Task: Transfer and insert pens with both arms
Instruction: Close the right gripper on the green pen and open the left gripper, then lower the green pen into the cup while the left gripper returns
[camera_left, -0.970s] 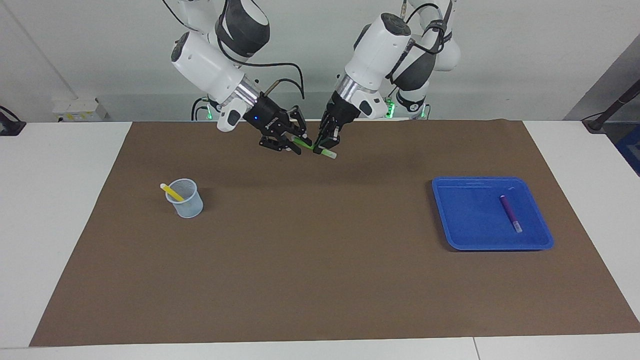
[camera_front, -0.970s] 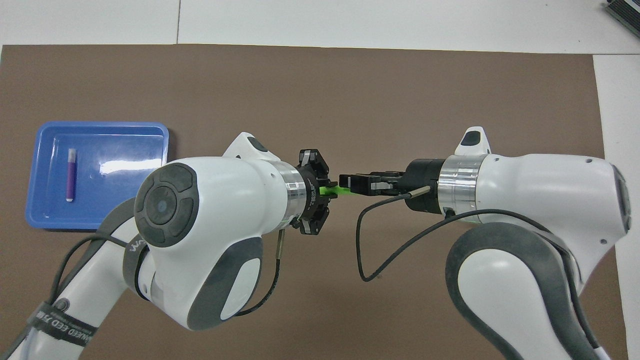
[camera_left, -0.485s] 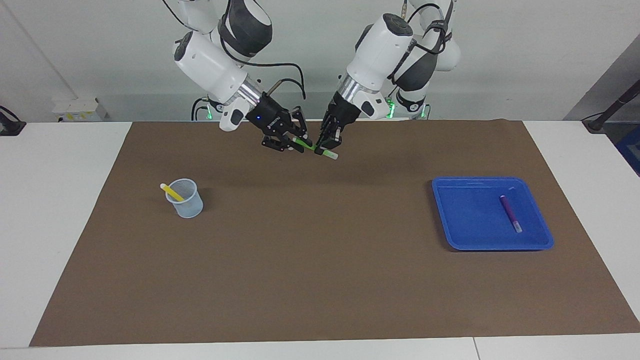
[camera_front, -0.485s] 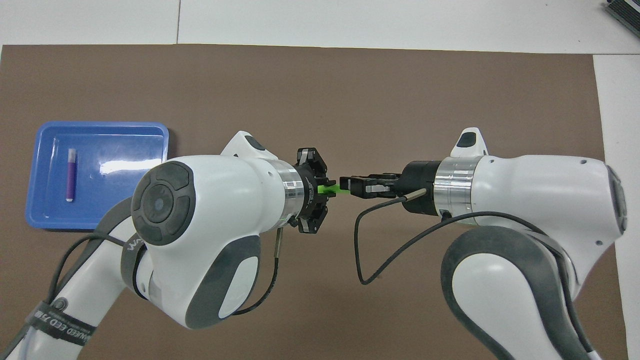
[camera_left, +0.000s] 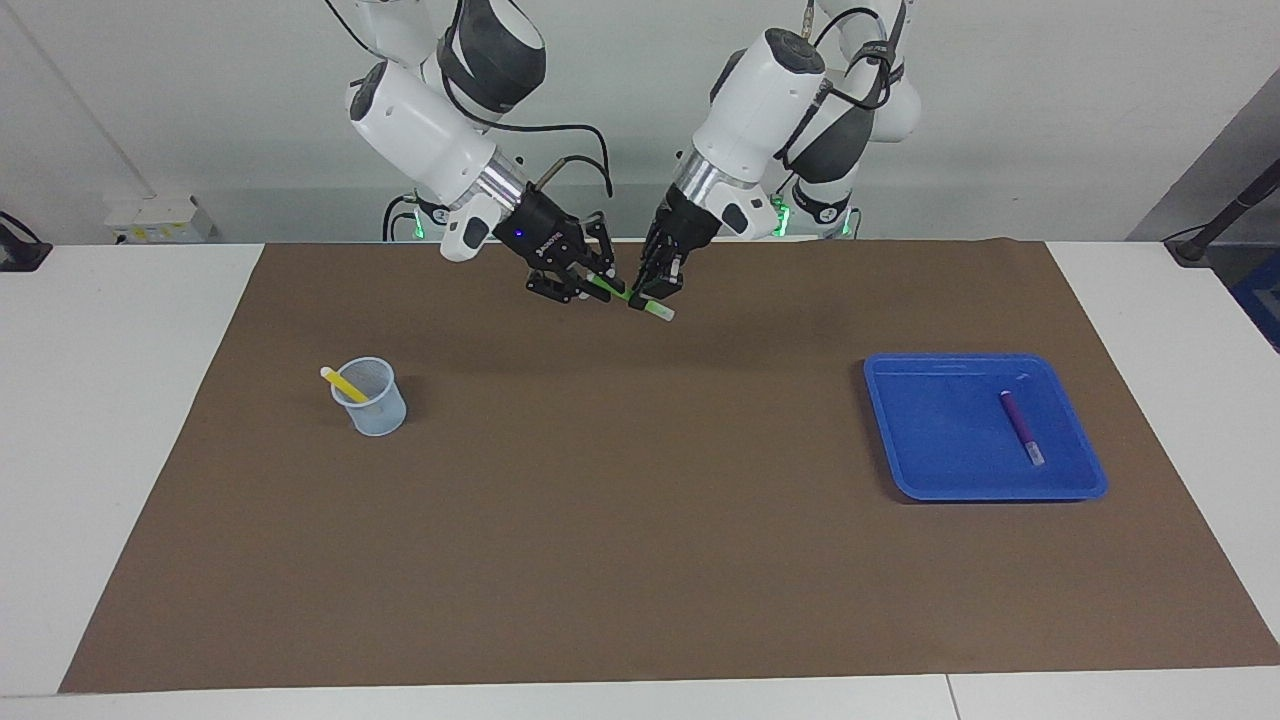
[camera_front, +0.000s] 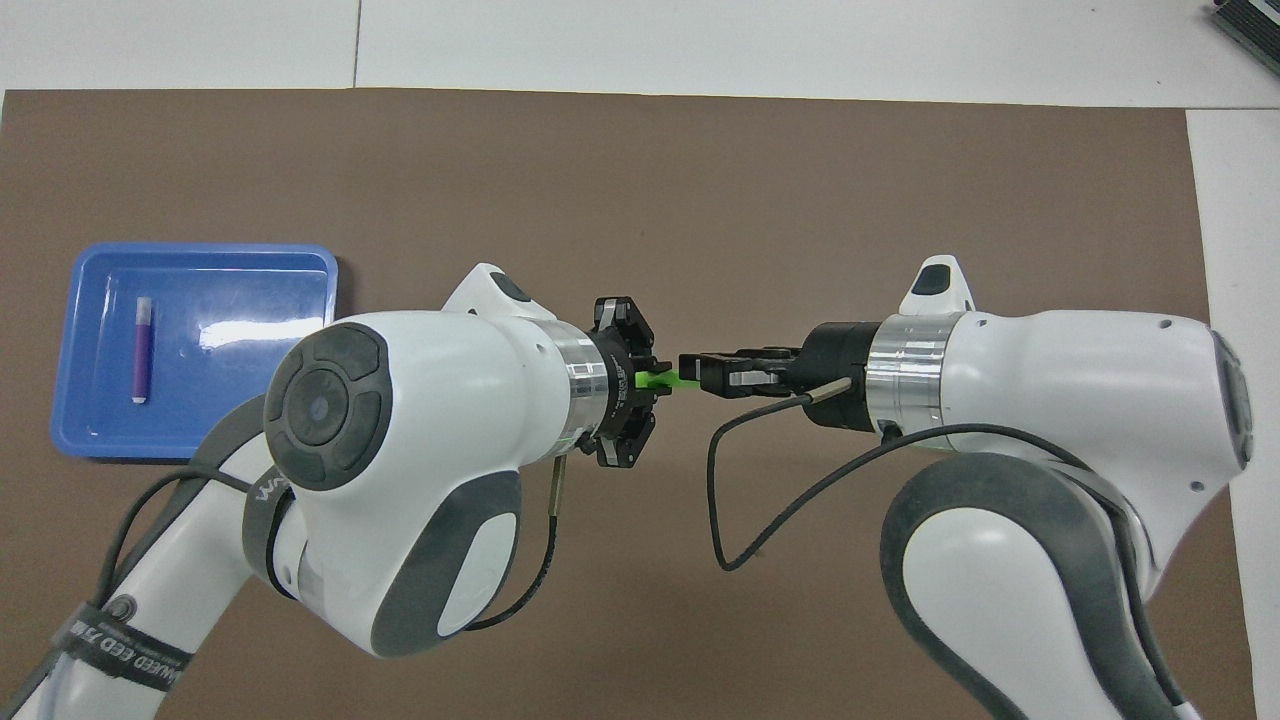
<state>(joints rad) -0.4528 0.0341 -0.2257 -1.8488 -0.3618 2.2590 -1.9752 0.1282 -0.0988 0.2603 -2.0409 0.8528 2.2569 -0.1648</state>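
The bright green pen (camera_left: 618, 292) hangs in the air between the two grippers, over the brown mat near the robots' edge; it also shows in the overhead view (camera_front: 668, 379). My left gripper (camera_left: 650, 293) (camera_front: 645, 385) is shut on it close to its pale cap end. My right gripper (camera_left: 592, 282) (camera_front: 695, 368) is shut on the pen's other end. The yellow pen (camera_left: 343, 383) stands in a plastic cup (camera_left: 375, 408). The purple pen (camera_left: 1022, 426) (camera_front: 140, 350) lies in a blue tray (camera_left: 920, 440) (camera_front: 250, 420).
The cup stands toward the right arm's end of the brown mat (camera_left: 640, 520), the tray toward the left arm's end. In the overhead view the right arm hides the cup. White table (camera_left: 100, 400) borders the mat.
Both grippers have stayed nearly still with the green pen between them; the right gripper has shifted slightly closer along the pen. The yellow and purple pens have not moved.
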